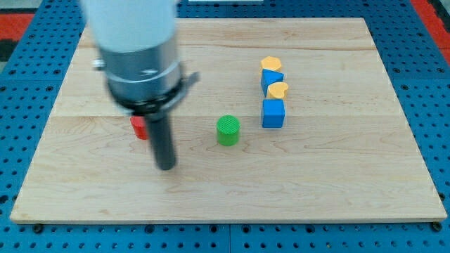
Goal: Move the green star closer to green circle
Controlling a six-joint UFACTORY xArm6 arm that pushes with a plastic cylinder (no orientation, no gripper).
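The green circle, a short cylinder, stands near the middle of the wooden board. The green star does not show anywhere in the camera view; the arm's large grey body covers the board's upper left part. My tip moves over the board to the left of the green circle and slightly lower, about a block and a half away, touching no block.
A red block sits just left of the rod, partly hidden by it. Right of the circle, a column runs downward: yellow hexagon, blue block, yellow heart, blue cube.
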